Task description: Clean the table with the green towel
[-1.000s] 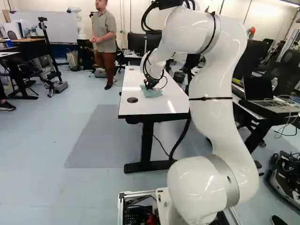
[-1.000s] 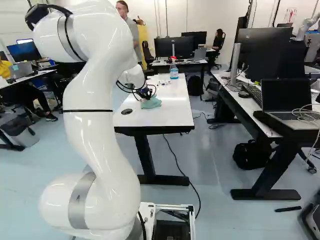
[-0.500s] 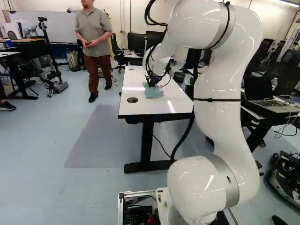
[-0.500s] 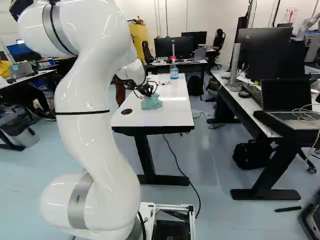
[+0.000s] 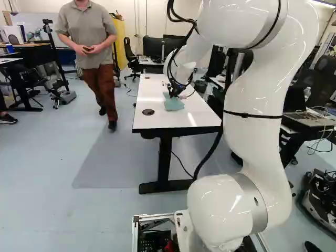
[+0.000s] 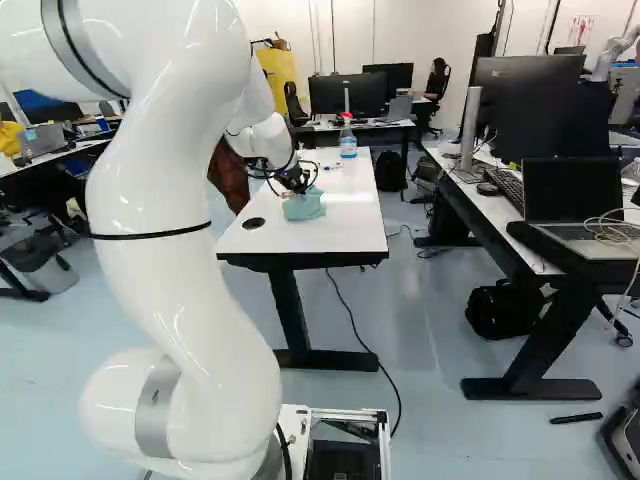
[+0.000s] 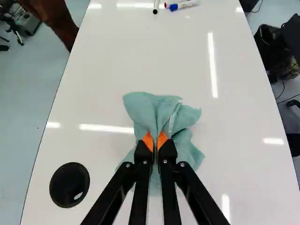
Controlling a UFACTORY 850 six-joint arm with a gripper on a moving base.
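In the left base view my gripper (image 5: 173,93) is low over the white table (image 5: 152,118), at the green towel (image 5: 174,104). The wrist view shows the gripper (image 7: 155,140) shut on the towel (image 7: 164,112), a fold of the cloth pinched between its orange pads. The rest of the cloth spreads crumpled on the tabletop, around and under the fingers. In the right base view the towel (image 6: 304,206) lies at the gripper (image 6: 300,186), near the middle of the table.
Markers (image 7: 183,5) lie on the table ahead of the towel. A spray bottle (image 6: 347,138) stands at its far end, and a round black grommet (image 7: 69,185) sits beside the gripper. A person (image 5: 92,52) stands close along the table's left side. Another robot (image 6: 612,52) is far right.
The arm has shifted, its upper links bulging outward, and the gripper has risen slightly, still holding the towel. The person has come closer. The base has not moved.
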